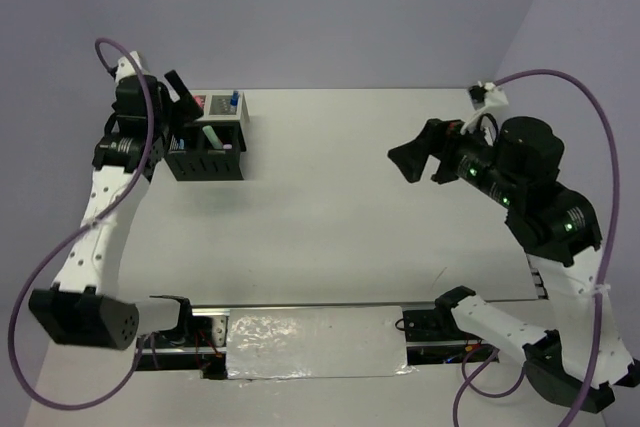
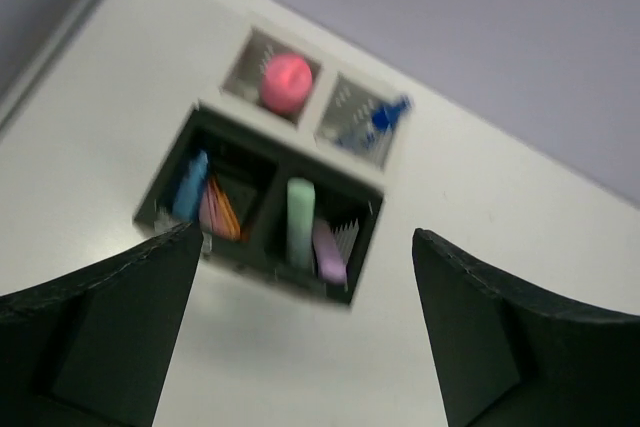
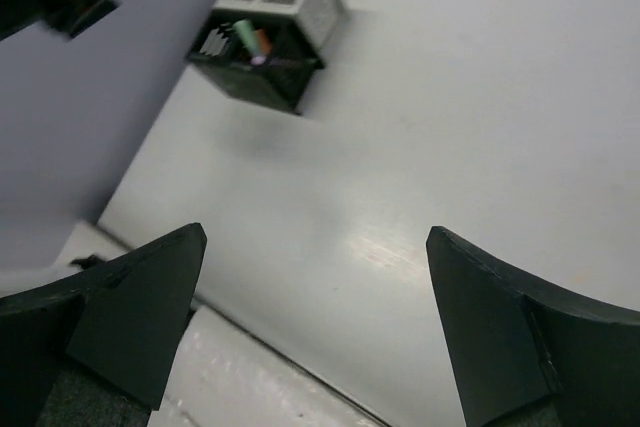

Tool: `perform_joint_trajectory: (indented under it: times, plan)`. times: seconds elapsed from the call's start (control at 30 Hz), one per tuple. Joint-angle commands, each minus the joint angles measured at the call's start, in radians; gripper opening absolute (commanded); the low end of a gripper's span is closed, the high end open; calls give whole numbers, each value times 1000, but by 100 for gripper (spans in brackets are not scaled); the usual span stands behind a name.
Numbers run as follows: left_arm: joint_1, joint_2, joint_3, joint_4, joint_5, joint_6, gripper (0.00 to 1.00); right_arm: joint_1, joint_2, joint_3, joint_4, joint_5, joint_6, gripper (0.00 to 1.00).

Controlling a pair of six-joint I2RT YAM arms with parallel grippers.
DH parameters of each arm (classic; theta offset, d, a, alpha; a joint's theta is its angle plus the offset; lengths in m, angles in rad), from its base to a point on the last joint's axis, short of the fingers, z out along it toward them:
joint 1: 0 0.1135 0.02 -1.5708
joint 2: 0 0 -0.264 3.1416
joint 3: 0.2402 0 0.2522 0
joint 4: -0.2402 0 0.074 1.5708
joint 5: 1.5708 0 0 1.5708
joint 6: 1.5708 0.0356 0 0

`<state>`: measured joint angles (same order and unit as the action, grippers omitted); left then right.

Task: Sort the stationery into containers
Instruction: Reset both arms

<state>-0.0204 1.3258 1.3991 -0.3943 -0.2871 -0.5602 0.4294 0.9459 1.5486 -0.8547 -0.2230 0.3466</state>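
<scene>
Top view: on the desk [image 1: 340, 207], the organizer [image 1: 207, 150] holds the stationery. The left arm [image 1: 120, 147] crowds its left side, and the right jaws hang well to its right.

Left wrist view: jaws spread wide and empty above the organizer's mint marker [image 2: 300, 222] and pink ball [image 2: 286, 82].

Right wrist view: jaws wide, empty.

A careless left-arm swing would likely topple the organizer.

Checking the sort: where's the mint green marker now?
In the left wrist view, the mint green marker stands beside a purple marker in the right-hand dark compartment of the black organizer, far left on the table.
</scene>
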Motion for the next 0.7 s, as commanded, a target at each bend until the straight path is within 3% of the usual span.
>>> perform_joint_trajectory:
  times: [0.0, 0.13, 0.27, 0.5, 0.67]
  plan:
    - [-68, -146, -29, -356, 20, -20, 99, 3, -50, 60, -188, 324, -54, 100]
    - [-79, -336, -113, -442, -32, 37, 99, 6, -81, 47, -296, 519, -15, 100]
    - [-127, -480, -158, -526, -191, 48, 99, 5, -130, 10, -346, 582, 5, 100]
    - [-141, -776, -190, -535, -165, 36, 99, 5, -291, -27, -379, 625, -8, 100]
    - [-141, -879, -196, -591, -184, 46, 99, 3, -369, -51, -376, 651, 8, 100]
